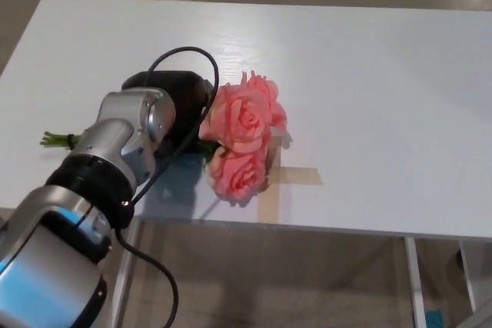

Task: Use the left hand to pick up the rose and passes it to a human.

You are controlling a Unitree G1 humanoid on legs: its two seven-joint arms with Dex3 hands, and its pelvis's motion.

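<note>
A bunch of pink roses [242,132] lies on the near part of the white table [369,74], its blooms pointing right. The green stem ends [58,140] stick out to the left behind my forearm. My black left hand [181,101] is shut on the stems just left of the blooms, partly hidden by my silver wrist [131,132]. The roses cast a shadow on the table, where they rest. No person shows.
A cross of tan tape [280,178] is stuck on the table under the blooms, near the front edge [307,228]. A black cable [184,55] loops above my hand. Floor shows below the table.
</note>
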